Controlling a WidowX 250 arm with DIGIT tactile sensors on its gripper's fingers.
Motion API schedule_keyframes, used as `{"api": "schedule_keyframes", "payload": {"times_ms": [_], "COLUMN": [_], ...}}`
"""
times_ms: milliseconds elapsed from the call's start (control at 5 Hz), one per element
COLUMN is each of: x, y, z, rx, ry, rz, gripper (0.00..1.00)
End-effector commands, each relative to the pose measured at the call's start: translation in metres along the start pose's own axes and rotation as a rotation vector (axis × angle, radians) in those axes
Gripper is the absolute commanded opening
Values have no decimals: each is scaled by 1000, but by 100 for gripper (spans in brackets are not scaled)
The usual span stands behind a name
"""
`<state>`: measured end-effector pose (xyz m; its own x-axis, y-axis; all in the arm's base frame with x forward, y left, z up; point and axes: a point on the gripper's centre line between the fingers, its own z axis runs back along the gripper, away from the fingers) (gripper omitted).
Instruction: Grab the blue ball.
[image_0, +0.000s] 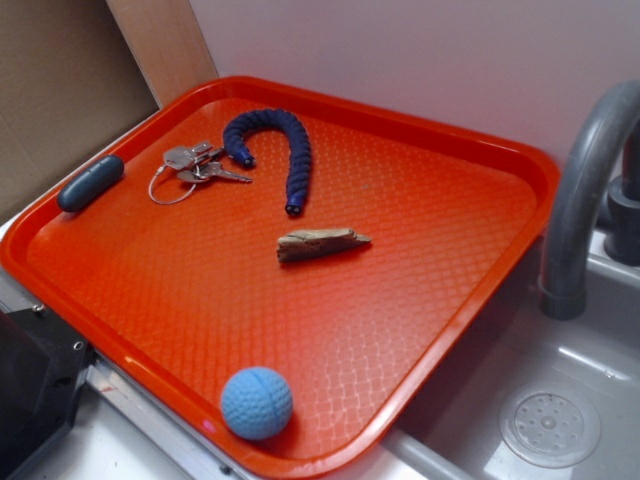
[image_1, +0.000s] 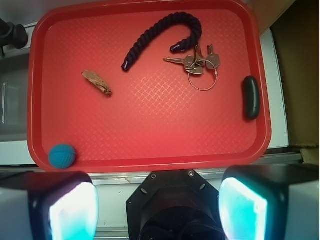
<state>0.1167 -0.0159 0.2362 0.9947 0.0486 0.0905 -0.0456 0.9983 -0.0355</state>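
Exterior view: the blue ball sits in the near corner of the red tray, well apart from the rope, keys, wood chip and dark capsule

Wrist view: the gripper hangs spread wide and empty off the tray's near rim, the ball in the lower-left corner

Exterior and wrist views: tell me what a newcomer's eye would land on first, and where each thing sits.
The bright red tray fills both views, wedged beside a grey sink. The light blue ball stands out alone in the tray's near corner, well apart from everything else. Along the far side lie a dark rope, a bunch of keys and a dark capsule, with a wood scrap near the middle.
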Motion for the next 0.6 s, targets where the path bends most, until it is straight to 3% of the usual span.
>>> {"api": "schedule_keyframes", "payload": {"times_ms": [0,200,400], "x": [0,-1,-11], "y": [0,-48,-77], "z": [0,-29,-53], "rx": [0,-171,-350], "ry": [0,25,39], "rz": [0,-61,-110], "gripper": [100,100,100]}}
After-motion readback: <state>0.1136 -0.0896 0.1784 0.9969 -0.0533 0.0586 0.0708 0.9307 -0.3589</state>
